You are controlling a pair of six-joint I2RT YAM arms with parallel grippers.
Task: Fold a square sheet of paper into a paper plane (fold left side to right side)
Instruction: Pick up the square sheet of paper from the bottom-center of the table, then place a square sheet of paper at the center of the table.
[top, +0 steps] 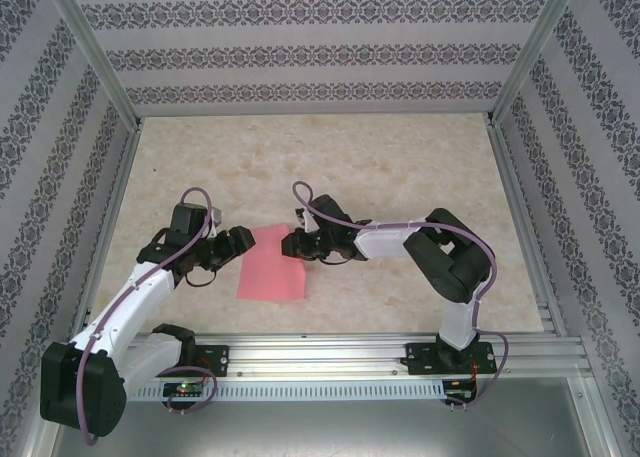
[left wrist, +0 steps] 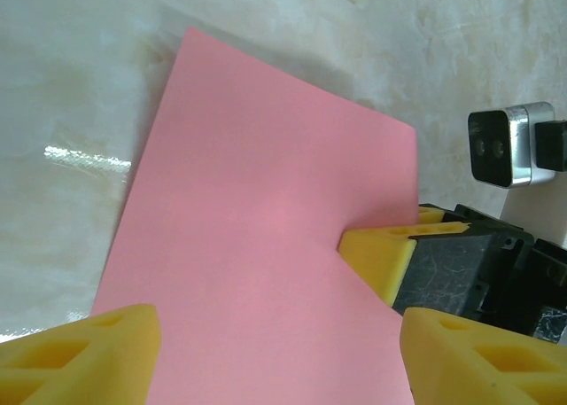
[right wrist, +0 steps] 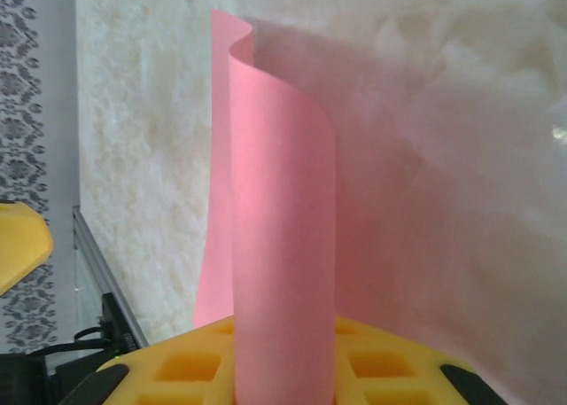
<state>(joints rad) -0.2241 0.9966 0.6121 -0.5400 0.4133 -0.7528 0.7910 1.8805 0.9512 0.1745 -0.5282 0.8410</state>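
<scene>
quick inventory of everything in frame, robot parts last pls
square sheet of paper: 1, salmon pink, on the table between the two grippers, its edge at the right gripper lifted and curled
table: 1, beige marbled top, under everything
walls: 3, white with grey patterned bands, at the left, far and right sides
rail: 1, silver metal, along the near edge, carrying both arm bases
cables: 2, purple, one along each arm
left gripper: 1, black with yellow fingers, open, at the sheet's left side
right gripper: 1, black with yellow fingers, closing on the sheet's edge
</scene>
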